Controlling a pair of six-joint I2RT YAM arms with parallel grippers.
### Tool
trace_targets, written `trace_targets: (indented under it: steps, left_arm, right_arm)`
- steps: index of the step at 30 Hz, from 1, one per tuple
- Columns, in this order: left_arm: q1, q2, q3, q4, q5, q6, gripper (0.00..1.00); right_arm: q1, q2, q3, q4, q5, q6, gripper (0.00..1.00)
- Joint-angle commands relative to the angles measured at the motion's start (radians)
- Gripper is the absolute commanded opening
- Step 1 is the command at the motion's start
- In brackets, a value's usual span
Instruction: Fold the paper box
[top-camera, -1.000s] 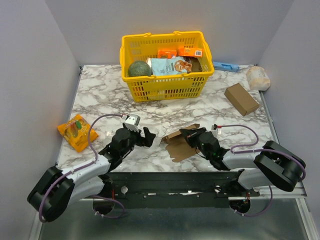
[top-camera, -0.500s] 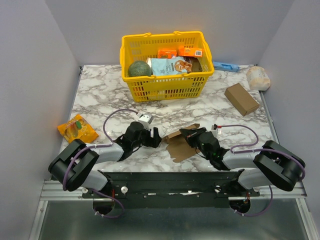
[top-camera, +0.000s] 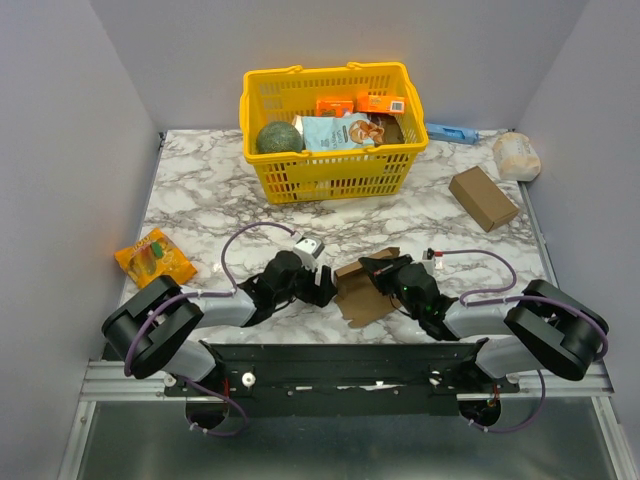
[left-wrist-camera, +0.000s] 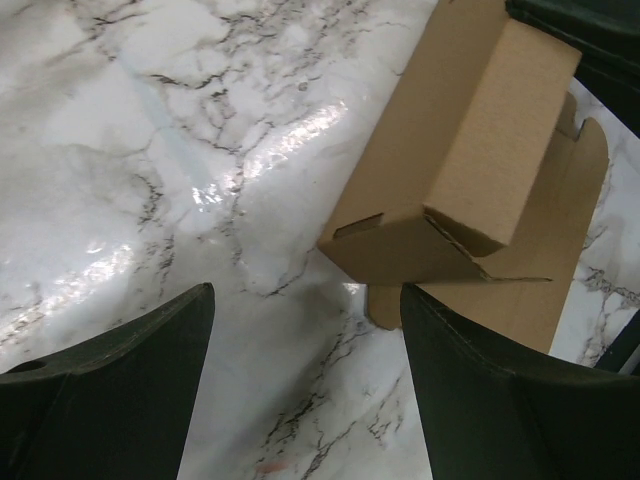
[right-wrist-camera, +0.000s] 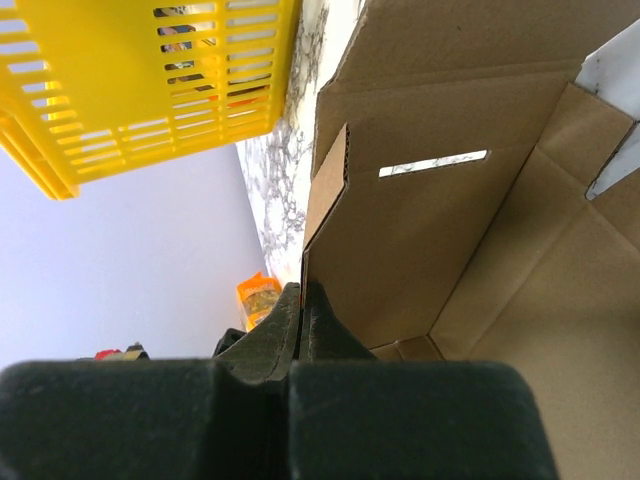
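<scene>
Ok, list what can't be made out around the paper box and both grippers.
Top view: whether the left gripper touches the paper box; too small.
Top view: the box flap under the right gripper, hidden by that gripper.
Left wrist view: the box's far end, cut off by the top edge.
Right wrist view: the box's outer faces, hidden by its own walls.

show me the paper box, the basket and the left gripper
paper box (top-camera: 360, 300), top view, on its flat panel
basket (top-camera: 335, 172), top view, on its front wall
left gripper (left-wrist-camera: 305, 300), left wrist view, midway between its fingertips
</scene>
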Motion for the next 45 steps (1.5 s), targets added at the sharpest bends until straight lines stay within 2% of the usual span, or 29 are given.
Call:
trace_targets:
  steps: [1,7,11,16,25,33,45]
  left_arm:
    - [-0.035,0.015,0.016,-0.008,-0.058,-0.001,0.83]
    - [-0.049,-0.005,-0.029,0.113,-0.165,0.012,0.81]
    - [-0.052,0.004,-0.042,0.194,-0.197,0.033,0.71]
    - [-0.057,0.020,-0.028,0.250,-0.203,0.058,0.65]
    - [-0.072,0.052,-0.022,0.293,-0.219,0.087,0.62]
    - [-0.129,0.056,-0.011,0.293,-0.398,0.110,0.59]
    - [-0.156,0.096,0.009,0.372,-0.490,0.148,0.59]
  right_arm:
    - [0.002,0.032,-0.024,-0.068,-0.003,-0.019,0.00]
    - [0.000,0.034,-0.027,-0.059,-0.006,-0.019,0.00]
    - [0.000,0.038,-0.029,-0.051,-0.009,-0.019,0.00]
    - [0.000,0.044,-0.033,-0.039,-0.014,-0.013,0.00]
    - [0.000,0.078,-0.056,-0.005,-0.009,0.019,0.00]
    - [0.002,0.106,-0.066,0.044,-0.025,0.027,0.00]
    - [0.000,0.092,-0.066,0.024,-0.018,0.034,0.00]
